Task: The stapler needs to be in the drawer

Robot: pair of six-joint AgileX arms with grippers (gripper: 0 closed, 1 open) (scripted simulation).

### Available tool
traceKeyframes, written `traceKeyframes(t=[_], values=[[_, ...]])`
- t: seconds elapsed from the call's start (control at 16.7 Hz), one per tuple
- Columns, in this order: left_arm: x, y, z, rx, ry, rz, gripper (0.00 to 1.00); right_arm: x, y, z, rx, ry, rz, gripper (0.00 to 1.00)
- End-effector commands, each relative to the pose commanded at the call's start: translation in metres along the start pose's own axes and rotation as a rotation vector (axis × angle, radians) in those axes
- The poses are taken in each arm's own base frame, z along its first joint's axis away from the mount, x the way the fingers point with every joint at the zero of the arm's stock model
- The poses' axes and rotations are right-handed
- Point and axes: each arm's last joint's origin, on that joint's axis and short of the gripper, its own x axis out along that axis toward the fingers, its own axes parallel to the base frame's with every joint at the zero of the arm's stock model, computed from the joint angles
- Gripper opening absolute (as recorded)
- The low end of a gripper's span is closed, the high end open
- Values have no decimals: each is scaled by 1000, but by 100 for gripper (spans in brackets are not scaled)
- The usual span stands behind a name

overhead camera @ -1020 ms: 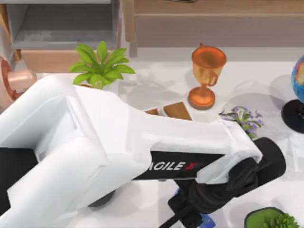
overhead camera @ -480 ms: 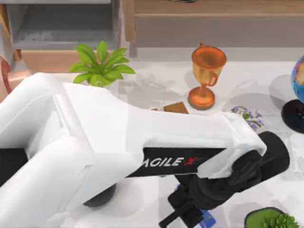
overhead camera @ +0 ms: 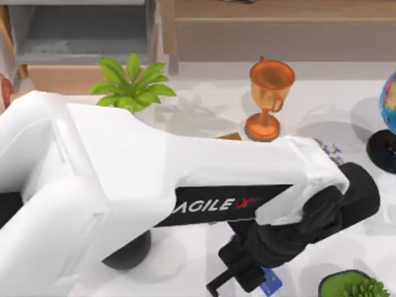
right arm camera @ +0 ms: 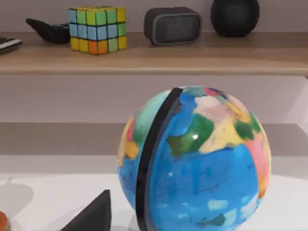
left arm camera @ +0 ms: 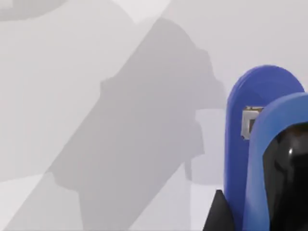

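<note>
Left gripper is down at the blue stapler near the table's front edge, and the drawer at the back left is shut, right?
Not quite: the drawer stands open; the top view shows its grey inner floor behind the tan front panel. The rest holds: the left gripper is down at the blue stapler near the table's front edge, and the left wrist view shows the stapler close up.

The bright-blue stapler with a glossy black top strip [left arm camera: 262,159] has a small grey metal plate on its inner face. The left black two-finger claw [overhead camera: 238,281] hangs from a white arm with a black band lettered in white and red. Beyond the claw stand a shiny orange-copper trophy cup [overhead camera: 270,99], a green-leaved plant [overhead camera: 131,83] and the grey-walled drawer with an orange-tan wooden front [overhead camera: 62,77]. The round globe [right arm camera: 195,163] is blue, patched green, yellow and pink, with a black arc. The cube puzzle of multicoloured squares [right arm camera: 97,29] sits on a brown wooden shelf [right arm camera: 154,60]. The pale white worktop [left arm camera: 96,120] carries grey shadows.
</note>
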Motion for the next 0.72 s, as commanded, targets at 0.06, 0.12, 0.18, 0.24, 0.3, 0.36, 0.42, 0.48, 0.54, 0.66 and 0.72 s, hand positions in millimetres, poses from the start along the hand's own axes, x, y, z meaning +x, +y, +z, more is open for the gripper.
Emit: traceKeyframes(t=[0.06,0.12,0.18,0.24,0.3,0.36,0.42,0.48,0.54,0.66,0.72], values=[[-3,-1,7,1,0,-9,0,0,0,0,0,0,0,100],[-7,-3,17,4,-1,-23,0,0,0,0,0,0,0,100],[-13,-5,31,7,-3,-44,0,0,0,0,0,0,0,100],[-21,-7,48,13,-8,-69,0,0,0,0,0,0,0,100],[-29,-8,67,19,-16,-97,0,0,0,0,0,0,0,100],[-38,-9,88,28,-29,-127,0,0,0,0,0,0,0,100],[-46,-8,111,37,-46,-155,0,0,0,0,0,0,0,100],[-55,-6,136,49,-69,-180,0,0,0,0,0,0,0,100],[-62,-2,161,63,-96,-199,0,0,0,0,0,0,0,100],[-74,10,212,94,-159,-216,0,0,0,0,0,0,0,100],[-78,19,238,113,-191,-211,0,0,0,0,0,0,0,100]])
